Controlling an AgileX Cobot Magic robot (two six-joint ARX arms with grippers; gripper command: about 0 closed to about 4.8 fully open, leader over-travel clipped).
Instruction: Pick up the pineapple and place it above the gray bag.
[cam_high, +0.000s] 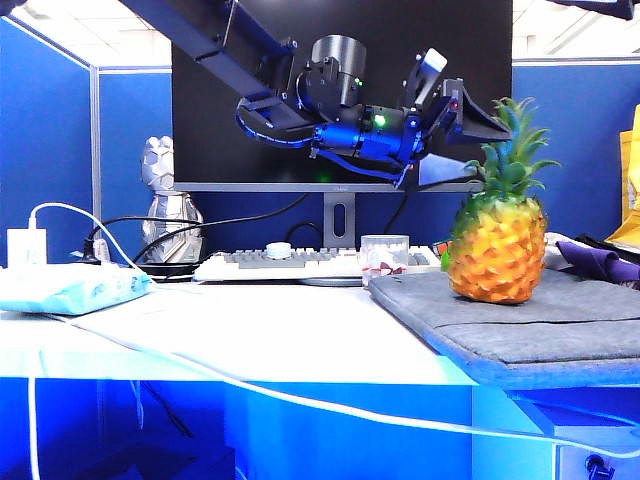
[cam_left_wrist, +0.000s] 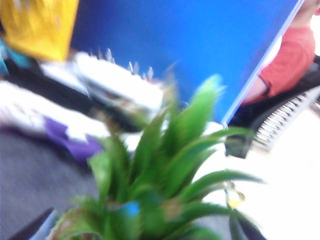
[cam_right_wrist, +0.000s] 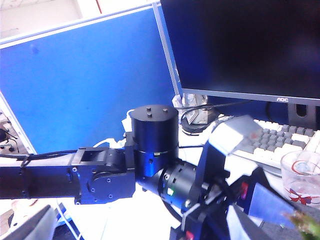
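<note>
The pineapple (cam_high: 497, 250) stands upright on the gray bag (cam_high: 560, 320) at the right of the table, yellow-orange body below a spiky green crown. My left gripper (cam_high: 488, 118) has reached across and hangs level with the crown's top, open, with its fingertips at the leaves. In the blurred left wrist view the crown (cam_left_wrist: 170, 165) fills the foreground over the gray bag (cam_left_wrist: 30, 175), and the left gripper (cam_left_wrist: 140, 231) has a dark fingertip at each side of the leaves. My right gripper (cam_right_wrist: 145, 225) looks at the left arm from behind, open and empty.
A light-blue soft pack (cam_high: 70, 288) lies at the table's left. A keyboard (cam_high: 280, 262), a glass cup (cam_high: 385, 255) and a monitor (cam_high: 340, 90) stand behind. A white cable (cam_high: 200, 370) hangs over the front edge. Purple cloth (cam_high: 600, 262) lies behind the bag.
</note>
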